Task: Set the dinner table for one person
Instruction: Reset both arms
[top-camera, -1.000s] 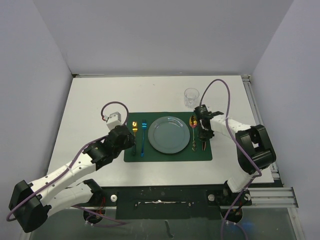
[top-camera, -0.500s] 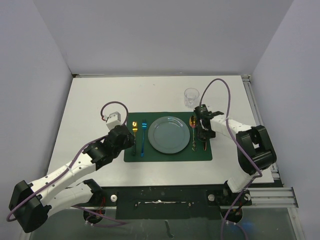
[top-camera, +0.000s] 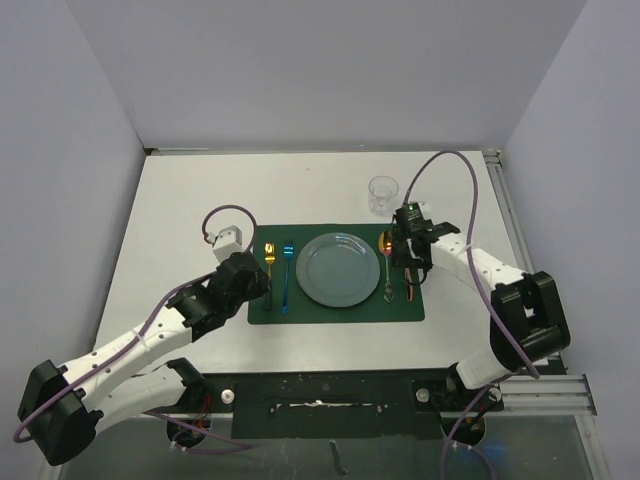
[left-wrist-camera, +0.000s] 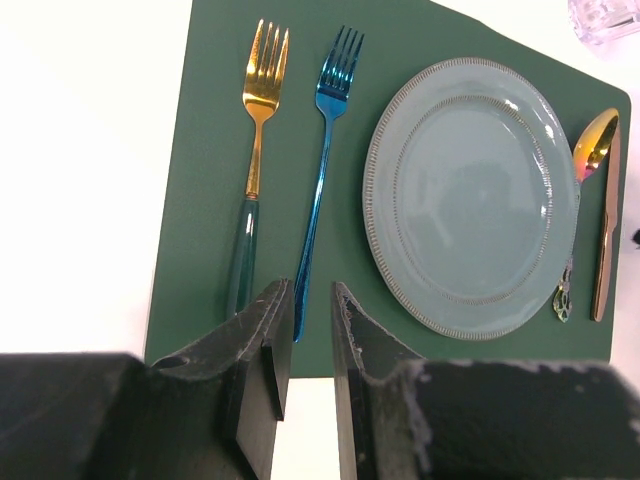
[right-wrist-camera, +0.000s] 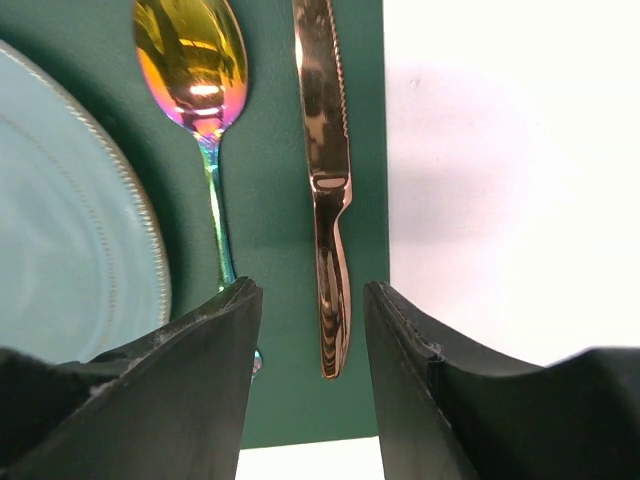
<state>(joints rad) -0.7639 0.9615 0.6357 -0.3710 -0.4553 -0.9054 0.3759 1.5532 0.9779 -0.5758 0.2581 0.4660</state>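
On the white dinner table (top-camera: 180, 200) lies a dark green placemat (top-camera: 335, 312) with a grey-blue plate (top-camera: 338, 270) in its middle. A gold fork (top-camera: 269, 258) and a blue fork (top-camera: 286, 275) lie left of the plate. A rainbow spoon (top-camera: 387, 262) and a copper knife (top-camera: 409, 288) lie right of it. My right gripper (right-wrist-camera: 312, 290) is open and empty above the knife's (right-wrist-camera: 325, 150) handle end. My left gripper (left-wrist-camera: 310, 300) hovers at the mat's near left edge, its jaws a narrow gap apart and empty, by the blue fork's (left-wrist-camera: 322, 170) handle.
A clear glass (top-camera: 382, 194) stands on the table just beyond the mat's far right corner, close to my right wrist. A metal rail (top-camera: 505, 200) runs along the table's right edge. Grey walls close in the left, far and right sides.
My right gripper has drawn back a little toward the far side, and its arm has swung out to the right. The knife stays flat on the mat. The left arm has not moved.
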